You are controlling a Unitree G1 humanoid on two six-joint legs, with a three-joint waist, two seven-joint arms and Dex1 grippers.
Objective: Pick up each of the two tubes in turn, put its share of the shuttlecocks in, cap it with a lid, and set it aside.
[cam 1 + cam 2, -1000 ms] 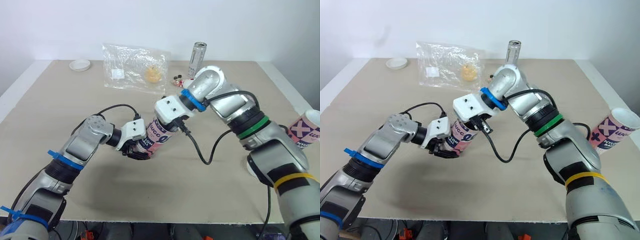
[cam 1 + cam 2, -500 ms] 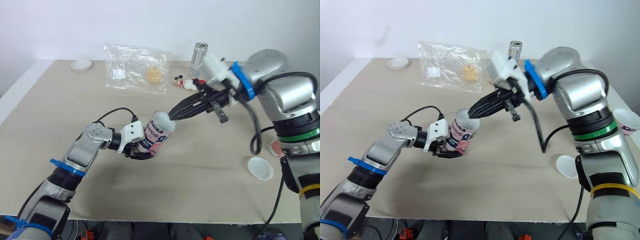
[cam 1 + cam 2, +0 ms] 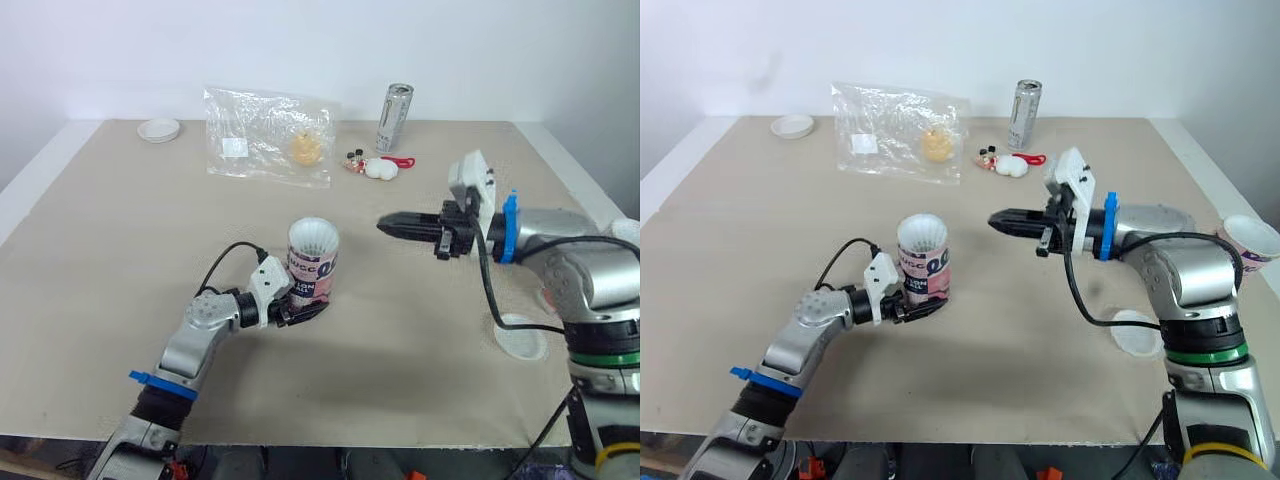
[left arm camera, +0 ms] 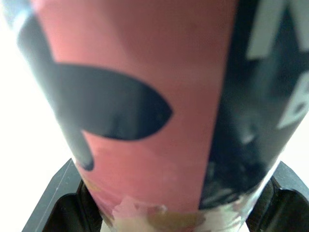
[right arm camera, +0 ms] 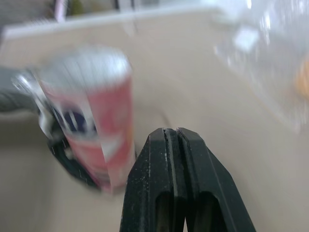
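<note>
Take the pink-and-black shuttlecock tube (image 3: 313,265) near the middle of the table (image 3: 90,250) as the reference. It stands upright, its mouth packed with white shuttlecock feathers (image 3: 313,235); I cannot tell whether its base rests on the table.

Well behind the tube and far to its left, a white lid (image 3: 160,129) lies near the table's back edge. Behind the tube and slightly left, a clear plastic bag (image 3: 268,135) lies flat with something yellowish inside.

The left pincer (image 3: 300,312) is clamped on the tube low down, from the tube's left. The left wrist view shows a black finger (image 4: 58,203) on either side of the tube's foot, pressed against it.

Behind the tube and to its right, a small keychain figure (image 3: 375,167) with a red loop lies on the table, and a silver drinks can (image 3: 396,118) stands upright just beyond it.

To the tube's right, at about the height of its mouth and clearly apart from it, the right pincer (image 3: 385,226) points toward the tube. Its two fingers are pressed together with nothing between them.

Farther right of the tube and nearer the front edge, another white lid (image 3: 522,337) lies flat. At the far right, a second tube (image 3: 1248,243) stands upright, with its open mouth up.
</note>
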